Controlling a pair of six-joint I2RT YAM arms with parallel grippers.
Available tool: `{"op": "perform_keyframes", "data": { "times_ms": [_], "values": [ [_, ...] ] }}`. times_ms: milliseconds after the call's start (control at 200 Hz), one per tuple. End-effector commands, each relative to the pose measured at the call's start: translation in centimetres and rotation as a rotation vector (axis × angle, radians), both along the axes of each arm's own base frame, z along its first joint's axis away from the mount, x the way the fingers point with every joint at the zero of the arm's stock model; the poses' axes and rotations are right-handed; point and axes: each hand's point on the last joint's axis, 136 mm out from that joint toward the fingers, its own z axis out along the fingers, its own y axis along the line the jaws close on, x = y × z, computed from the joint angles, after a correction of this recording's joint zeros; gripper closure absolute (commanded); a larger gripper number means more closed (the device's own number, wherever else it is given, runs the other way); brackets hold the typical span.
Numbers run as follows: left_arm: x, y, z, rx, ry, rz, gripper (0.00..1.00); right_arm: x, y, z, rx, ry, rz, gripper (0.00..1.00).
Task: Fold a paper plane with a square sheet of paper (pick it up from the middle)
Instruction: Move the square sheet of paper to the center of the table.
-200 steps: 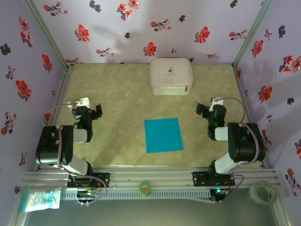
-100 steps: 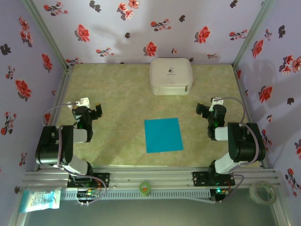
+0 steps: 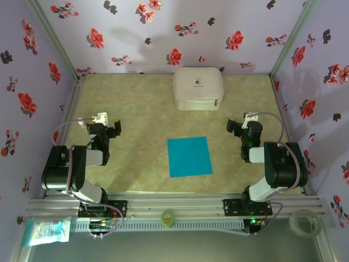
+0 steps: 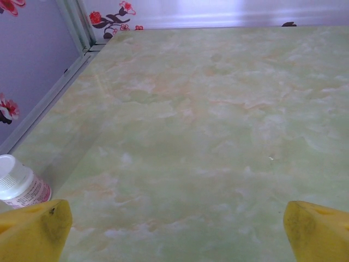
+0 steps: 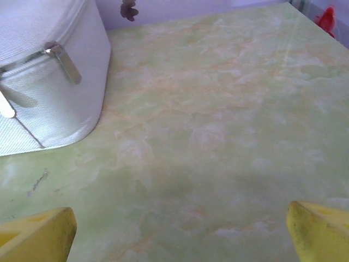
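The square sheet of paper (image 3: 189, 156), bright turquoise-blue, lies flat and unfolded on the green marbled table (image 3: 136, 109), midway between my two arms. My left gripper (image 3: 104, 123) hangs well to the left of it, open and holding nothing. In the left wrist view its yellow fingertips (image 4: 34, 231) stand wide apart over bare table, the left gripper (image 4: 180, 232) empty. My right gripper (image 3: 243, 125) sits to the right of the sheet, also open. In the right wrist view its fingertips (image 5: 320, 230) frame bare table, the right gripper (image 5: 180, 232) empty.
A white zip case (image 3: 198, 88) stands at the back centre, and its side (image 5: 43, 76) is near the right gripper. A small white bottle (image 4: 19, 184) stands by the left wall. A tape roll (image 3: 304, 222) and a packet (image 3: 46, 231) lie beyond the front rail.
My left wrist has shifted slightly to the right. The sheet and the right arm have not moved.
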Motion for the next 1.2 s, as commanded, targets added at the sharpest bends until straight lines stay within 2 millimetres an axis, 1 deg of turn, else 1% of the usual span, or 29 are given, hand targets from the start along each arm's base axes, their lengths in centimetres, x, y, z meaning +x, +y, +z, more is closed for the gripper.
{"op": "perform_keyframes", "data": {
  "times_ms": [0,60,85,150,180,215,230,255,300,405,450,490,510,555,565,645,675,745,780,875,935,980,1030,1090,1160,1195],
  "values": [
    [-0.1,-0.4,1.0,0.033,-0.049,-0.026,0.00,0.4,0.4,1.6,-0.018,-0.056,0.026,0.01],
    [-0.4,-0.5,1.2,0.036,-0.064,-0.030,0.00,0.4,0.1,2.1,-0.014,-0.029,0.003,0.01],
    [-0.6,-0.4,1.4,0.036,-0.072,-0.027,0.00,0.6,0.0,2.7,-0.008,-0.015,-0.001,0.01],
    [-1.0,-0.3,2.6,0.035,-0.081,-0.014,0.00,0.7,-0.3,2.9,0.035,0.112,-0.033,0.01],
    [-1.2,-0.2,3.1,0.025,-0.066,-0.006,0.00,0.4,-0.2,2.7,0.043,0.167,-0.030,0.01],
    [-1.5,0.2,3.5,0.001,-0.033,0.018,0.00,0.4,0.1,3.2,0.049,0.187,-0.014,0.01],
    [-1.4,0.3,4.1,-0.010,-0.036,0.028,0.00,0.3,0.2,3.4,0.049,0.189,-0.011,0.01],
    [-1.7,0.5,4.2,-0.024,-0.008,0.044,0.00,0.2,0.1,3.8,0.055,0.190,-0.018,0.01],
    [-2.0,0.7,5.2,-0.059,-0.007,0.063,0.00,-0.2,-0.1,4.6,0.064,0.188,-0.035,0.01],
    [-3.1,0.9,7.7,-0.151,-0.066,0.099,0.00,-1.0,-0.5,6.6,0.161,0.229,-0.120,0.01],
    [-3.6,1.0,8.4,-0.209,-0.074,0.117,0.00,-1.5,-0.3,7.1,0.260,0.272,-0.170,0.01],
    [-4.0,0.9,8.7,-0.260,-0.062,0.128,0.00,-2.0,0.4,7.3,0.317,0.322,-0.160,0.01],
    [-4.1,0.9,9.0,-0.280,-0.058,0.131,0.00,-2.1,1.1,7.3,0.347,0.341,-0.135,0.01],
    [-4.6,0.6,9.2,-0.327,-0.038,0.131,0.00,-2.4,3.3,7.0,0.427,0.380,-0.031,0.01],
    [-4.7,0.6,8.9,-0.345,-0.024,0.137,0.00,-2.6,3.8,6.9,0.445,0.391,-0.013,0.01],
    [-6.0,0.5,8.6,-0.468,0.028,0.186,0.00,-3.6,7.1,6.5,0.597,0.467,0.111,0.01],
    [-6.3,-0.1,8.6,-0.496,0.047,0.152,0.00,-4.0,8.4,6.5,0.653,0.482,0.162,0.01],
    [-6.8,-2.7,8.5,-0.564,0.083,0.009,0.00,-5.2,10.7,5.7,0.721,0.532,0.210,0.02],
    [-7.0,-3.8,8.4,-0.599,0.098,-0.039,0.00,-6.1,11.6,5.0,0.720,0.576,0.212,0.05],
    [-7.8,-6.5,8.4,-0.707,0.151,-0.162,0.00,-8.6,14.3,3.7,0.650,0.666,0.255,0.06],
    [-8.3,-8.0,8.2,-0.763,0.195,-0.205,0.00,-9.7,15.3,2.8,0.604,0.694,0.249,0.07],
    [-8.8,-9.2,7.8,-0.791,0.238,-0.226,0.00,-10.5,15.9,2.4,0.596,0.710,0.252,0.09],
    [-9.3,-10.9,7.6,-0.801,0.288,-0.269,0.00,-11.2,16.6,1.9,0.607,0.737,0.244,0.12],
    [-10.2,-13.8,7.4,-0.803,0.348,-0.342,0.00,-12.0,17.4,1.2,0.628,0.776,0.230,0.17],
    [-11.1,-16.8,7.0,-0.778,0.399,-0.414,0.00,-13.2,18.8,0.5,0.622,0.816,0.269,0.20],
    [-11.4,-17.8,6.5,-0.756,0.425,-0.427,0.00,-13.8,19.3,0.0,0.608,0.838,0.277,0.22]
  ]
}}
